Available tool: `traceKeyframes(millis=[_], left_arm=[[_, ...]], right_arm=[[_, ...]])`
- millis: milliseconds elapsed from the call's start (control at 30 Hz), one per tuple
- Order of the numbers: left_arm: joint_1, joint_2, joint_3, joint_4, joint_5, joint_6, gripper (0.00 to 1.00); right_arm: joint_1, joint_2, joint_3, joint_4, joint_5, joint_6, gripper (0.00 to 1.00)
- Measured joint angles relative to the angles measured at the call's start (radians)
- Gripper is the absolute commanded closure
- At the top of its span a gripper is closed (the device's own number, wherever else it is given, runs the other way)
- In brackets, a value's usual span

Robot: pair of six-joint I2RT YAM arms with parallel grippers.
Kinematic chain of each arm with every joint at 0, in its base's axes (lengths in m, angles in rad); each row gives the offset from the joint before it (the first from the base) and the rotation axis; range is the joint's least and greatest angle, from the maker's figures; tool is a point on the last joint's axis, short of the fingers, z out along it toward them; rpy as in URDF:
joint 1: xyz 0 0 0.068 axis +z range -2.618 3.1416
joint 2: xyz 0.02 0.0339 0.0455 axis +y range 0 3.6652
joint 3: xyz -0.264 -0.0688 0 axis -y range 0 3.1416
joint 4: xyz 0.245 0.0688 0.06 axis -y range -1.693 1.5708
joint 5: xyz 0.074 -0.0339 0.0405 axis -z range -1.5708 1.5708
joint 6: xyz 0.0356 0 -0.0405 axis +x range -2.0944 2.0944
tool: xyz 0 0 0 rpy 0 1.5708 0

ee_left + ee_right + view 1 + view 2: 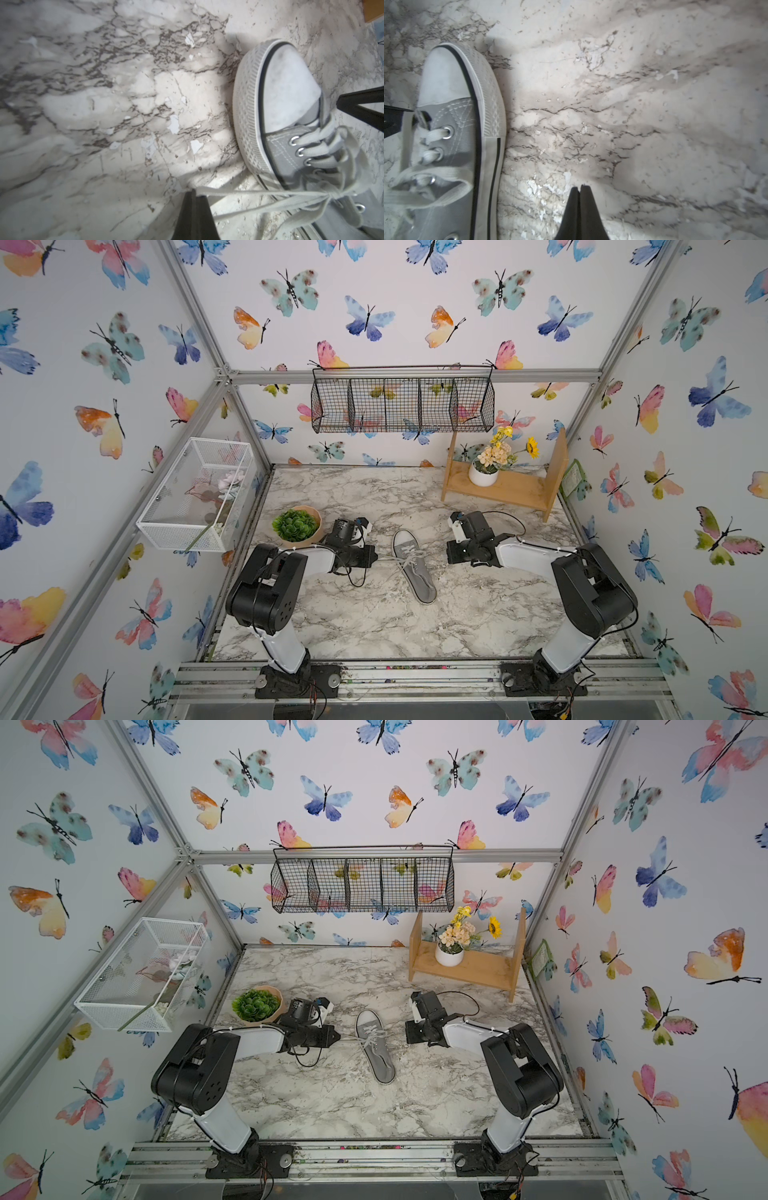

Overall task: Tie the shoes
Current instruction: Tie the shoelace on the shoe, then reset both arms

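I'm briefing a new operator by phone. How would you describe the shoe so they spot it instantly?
On the marble tabletop, look between the two robot arms. The sneaker lies there, toe toward the back wall. Unlike the plant bowl nearby, it is grey canvas with a white toe cap and white laces.

Your grey sneaker (419, 577) lies on the marble table (478, 614) between the two arms. A white lace (389, 558) stretches from it to your left gripper (375, 559). Your right gripper (449, 555) sits near the shoe, apart from it.
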Motion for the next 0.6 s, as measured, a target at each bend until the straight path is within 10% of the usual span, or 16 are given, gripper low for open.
traceKeyframes(millis=[100, 367, 600], left_arm=[[-0.009, 0.0, -0.005, 0.008, 0.022, -0.005, 1.0], [-0.027, -0.05, -0.072, 0.051, 0.125, -0.054, 0.52], [-0.028, -0.311, -0.167, 0.037, 0.04, -0.098, 0.33]], right_arm=[[0.0, 0.0, -0.007, 0.009, -0.031, -0.002, 0.93], [0.0, -0.021, -0.006, 0.005, -0.106, -0.039, 0.67], [0.0, -0.156, -0.009, 0.007, -0.109, -0.079, 0.56]])
